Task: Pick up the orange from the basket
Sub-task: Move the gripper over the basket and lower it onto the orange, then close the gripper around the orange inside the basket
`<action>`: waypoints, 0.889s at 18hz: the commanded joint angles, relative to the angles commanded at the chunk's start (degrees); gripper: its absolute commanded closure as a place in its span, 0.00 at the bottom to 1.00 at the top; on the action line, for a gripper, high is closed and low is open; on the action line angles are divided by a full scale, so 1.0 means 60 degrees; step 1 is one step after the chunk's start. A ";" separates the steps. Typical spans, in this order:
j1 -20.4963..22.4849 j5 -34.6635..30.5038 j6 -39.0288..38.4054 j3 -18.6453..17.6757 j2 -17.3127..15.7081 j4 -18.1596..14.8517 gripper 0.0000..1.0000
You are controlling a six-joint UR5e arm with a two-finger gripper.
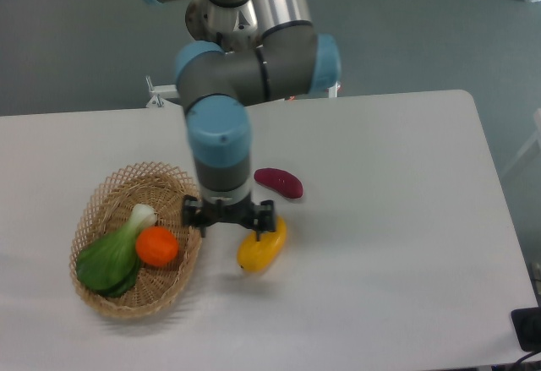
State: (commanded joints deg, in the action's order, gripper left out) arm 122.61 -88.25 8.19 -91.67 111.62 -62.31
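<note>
The orange [157, 246] is a small glossy ball lying in the tan wicker basket [173, 185] at the left of the table, beside a green leafy vegetable [110, 257]. My gripper [228, 219] hangs just right of the basket's rim, above the table between the basket and a yellow mango-shaped fruit [262, 247]. Its fingers are spread wide and hold nothing. The orange sits a short way to the gripper's left and slightly below it in the picture.
A dark purple sweet-potato-shaped piece [280, 182] lies right of the arm's wrist. The yellow fruit sits directly by the gripper's right finger. The robot's base column [221, 16] stands at the table's far edge.
</note>
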 joint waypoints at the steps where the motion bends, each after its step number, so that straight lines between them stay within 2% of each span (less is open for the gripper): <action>1: -0.0204 0.0001 -0.0452 0.0044 0.0030 0.0000 0.00; 5: -0.0849 -0.0087 -0.1890 0.0117 0.0249 0.0015 0.00; 9: -0.1260 -0.0131 -0.2286 0.0117 0.0469 0.0015 0.00; 12: -0.1480 -0.0131 -0.2727 0.0190 0.0864 0.0029 0.00; 16: -0.1583 -0.0160 -0.2771 0.0190 0.0982 0.0015 0.00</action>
State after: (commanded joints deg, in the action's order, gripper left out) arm 113.12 -89.21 -8.44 -90.53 117.51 -62.23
